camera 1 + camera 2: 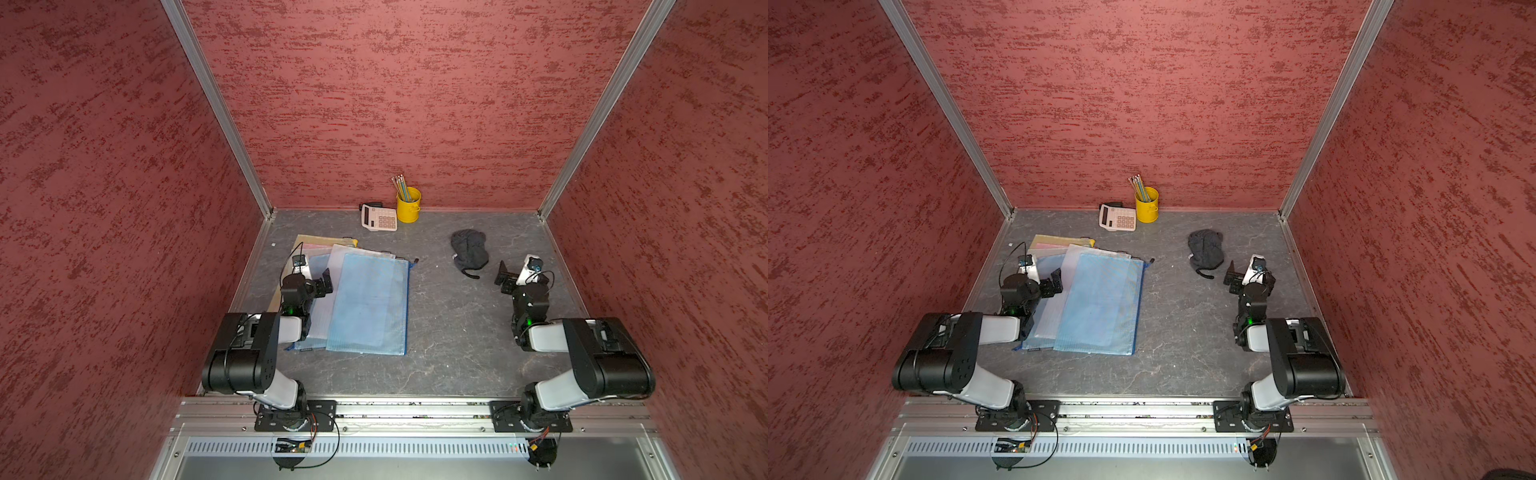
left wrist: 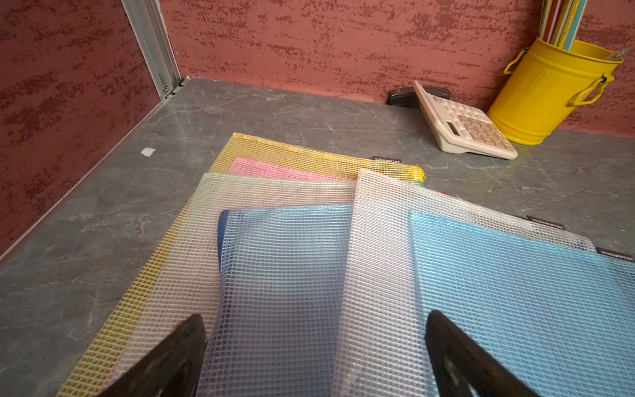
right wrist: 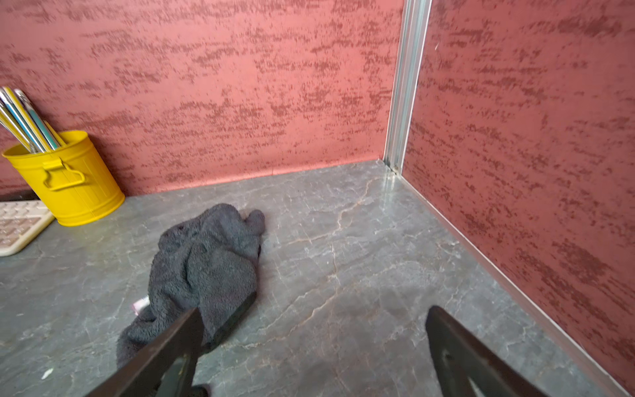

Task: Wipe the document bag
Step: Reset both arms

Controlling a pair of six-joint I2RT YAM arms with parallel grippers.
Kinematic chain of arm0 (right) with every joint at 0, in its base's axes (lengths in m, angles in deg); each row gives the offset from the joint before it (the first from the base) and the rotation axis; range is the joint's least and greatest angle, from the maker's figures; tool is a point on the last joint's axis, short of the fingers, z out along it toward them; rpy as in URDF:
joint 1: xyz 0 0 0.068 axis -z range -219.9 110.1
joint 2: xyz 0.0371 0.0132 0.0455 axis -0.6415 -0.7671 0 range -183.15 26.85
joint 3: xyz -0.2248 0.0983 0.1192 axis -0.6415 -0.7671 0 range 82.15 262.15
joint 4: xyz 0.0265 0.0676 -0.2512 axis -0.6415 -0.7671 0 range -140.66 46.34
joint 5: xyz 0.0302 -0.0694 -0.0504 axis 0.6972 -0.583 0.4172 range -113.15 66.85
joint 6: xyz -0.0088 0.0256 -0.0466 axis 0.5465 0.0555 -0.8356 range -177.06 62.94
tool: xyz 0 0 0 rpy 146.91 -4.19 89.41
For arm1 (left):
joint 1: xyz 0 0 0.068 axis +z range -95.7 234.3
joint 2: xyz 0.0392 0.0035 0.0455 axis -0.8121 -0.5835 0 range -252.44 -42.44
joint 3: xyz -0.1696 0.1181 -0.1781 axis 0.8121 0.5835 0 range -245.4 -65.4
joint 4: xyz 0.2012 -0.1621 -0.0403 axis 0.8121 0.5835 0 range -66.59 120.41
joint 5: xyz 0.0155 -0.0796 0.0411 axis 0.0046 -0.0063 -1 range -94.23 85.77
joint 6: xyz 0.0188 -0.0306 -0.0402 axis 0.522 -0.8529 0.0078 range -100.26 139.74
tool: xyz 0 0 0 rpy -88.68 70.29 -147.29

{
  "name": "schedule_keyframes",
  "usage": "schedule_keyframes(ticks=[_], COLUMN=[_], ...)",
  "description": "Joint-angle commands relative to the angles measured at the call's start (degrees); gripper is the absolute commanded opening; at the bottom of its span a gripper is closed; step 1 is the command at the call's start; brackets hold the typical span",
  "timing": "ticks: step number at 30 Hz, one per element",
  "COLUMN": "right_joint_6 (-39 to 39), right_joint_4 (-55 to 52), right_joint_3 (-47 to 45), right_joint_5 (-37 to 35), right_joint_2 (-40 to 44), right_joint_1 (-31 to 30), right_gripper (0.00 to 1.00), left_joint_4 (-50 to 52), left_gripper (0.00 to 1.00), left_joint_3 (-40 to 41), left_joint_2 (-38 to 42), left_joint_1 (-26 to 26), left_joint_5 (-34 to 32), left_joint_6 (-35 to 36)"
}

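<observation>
A light blue mesh document bag (image 1: 368,305) (image 1: 1100,305) (image 2: 515,292) lies on top of a fanned stack of mesh bags in white, blue, pink and yellow, left of the table's middle. My left gripper (image 1: 324,282) (image 1: 1054,282) (image 2: 314,319) hovers open over the stack's left part, with nothing between its fingers. A crumpled dark grey cloth (image 1: 469,249) (image 1: 1205,248) (image 3: 206,261) lies at the back right. My right gripper (image 1: 505,276) (image 1: 1233,274) (image 3: 314,316) stands open and empty just in front and to the right of the cloth, apart from it.
A cream calculator (image 1: 379,217) (image 2: 464,127) and a yellow pencil bucket (image 1: 408,205) (image 3: 68,178) stand against the back wall. Red walls close the grey marbled table (image 1: 449,332) on three sides.
</observation>
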Motion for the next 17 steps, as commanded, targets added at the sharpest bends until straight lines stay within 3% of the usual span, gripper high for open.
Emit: schedule_keyframes(ticks=[1,9,11,13,17], right_joint_6=[-0.06,-0.21,-0.33,-1.58,-1.54], right_joint_4=[4.2,3.91,3.87,12.17,10.39], right_joint_3=[-0.89,-0.55,-0.61,-3.53,-3.68], right_joint_5=[0.44,0.67,2.9,7.54,7.63], right_joint_2=[0.63,0.35,0.13,-2.5,-1.29], right_joint_1=[0.27,0.21,0.71,1.43,1.39], right_gripper=[0.99,0.99,0.99,0.99,0.99], left_joint_4=[-4.11,-4.73,-4.85,-5.32,-4.99], left_gripper=[1.0,1.0,1.0,1.0,1.0], left_joint_3=[-0.05,-0.01,0.01,0.08,0.08], left_joint_2=[0.33,0.22,0.17,-0.06,0.09], left_joint_1=[0.41,0.33,0.29,0.3,0.29], left_joint_5=[0.42,0.19,0.2,0.12,0.24], left_joint_6=[1.0,1.04,1.03,1.07,1.01])
